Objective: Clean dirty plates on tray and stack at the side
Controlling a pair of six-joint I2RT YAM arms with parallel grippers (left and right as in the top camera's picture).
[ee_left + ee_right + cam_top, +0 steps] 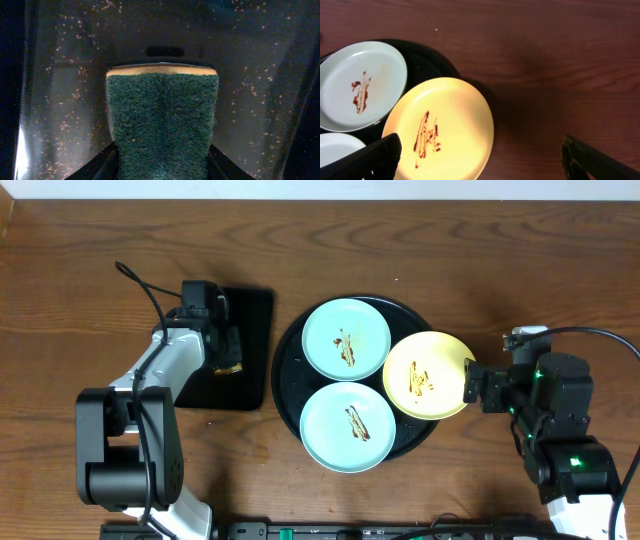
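Observation:
The round black tray (289, 375) holds three plates, each with a brown sauce smear. One mint-blue plate (345, 338) lies at the back and one mint-blue plate (348, 425) at the front. The yellow plate (428, 375) lies at the right, overhanging the rim. My right gripper (472, 384) is open at the yellow plate's right edge. In the right wrist view its fingers (482, 162) spread wide around the yellow plate's (440, 130) right edge, apart from it. My left gripper (226, 352) is shut on a green scouring sponge (162, 125).
The left gripper hangs over a smaller rectangular glossy black tray (255, 330), left of the round tray; it also shows in the left wrist view (65, 100). Bare wooden table (555, 65) lies to the right of the yellow plate.

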